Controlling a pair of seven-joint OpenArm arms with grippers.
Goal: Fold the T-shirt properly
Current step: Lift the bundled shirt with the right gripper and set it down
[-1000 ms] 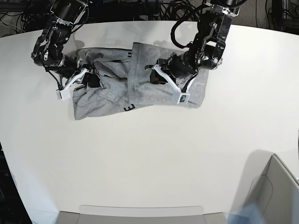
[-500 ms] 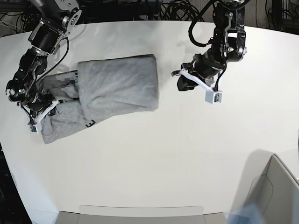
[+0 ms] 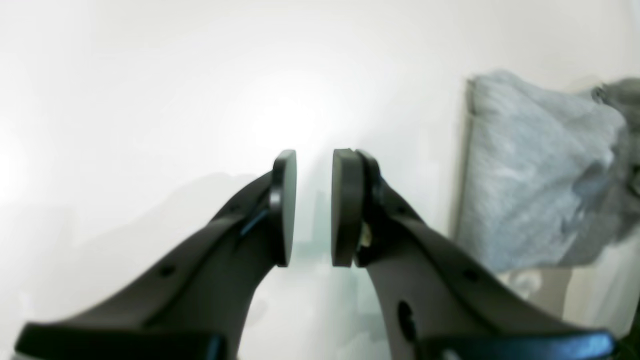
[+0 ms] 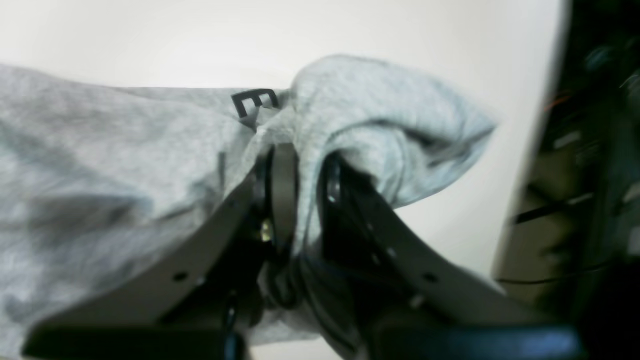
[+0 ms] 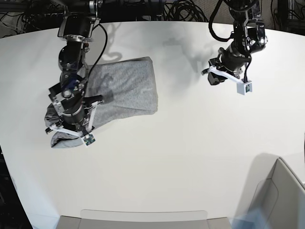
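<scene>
The heather-grey T-shirt [image 5: 126, 88] lies folded over on the white table [image 5: 181, 143], left of centre, plain side up. Its lower left end is bunched [image 5: 59, 138]. My right gripper [image 5: 64, 129] is shut on that bunch. In the right wrist view grey fabric [image 4: 380, 120] is pinched between the pads of the right gripper [image 4: 307, 195], and a black letter E [image 4: 255, 102] shows. My left gripper [image 5: 212, 77] hovers over bare table right of the shirt. In the left wrist view the left gripper [image 3: 314, 207] has a narrow gap and is empty, with the shirt's edge [image 3: 530, 175] to its right.
A grey bin [image 5: 281, 191] stands at the front right corner. A flat grey tray edge [image 5: 143, 217] lies along the front. Cables and dark equipment [image 5: 157, 9] run behind the far table edge. The right wrist view shows the table's edge and dark gear [image 4: 590, 175] close by.
My left gripper let go of the shirt after laying it over to the left, then drew away to the right. My right arm swung round and dragged the shirt's left end forward.
</scene>
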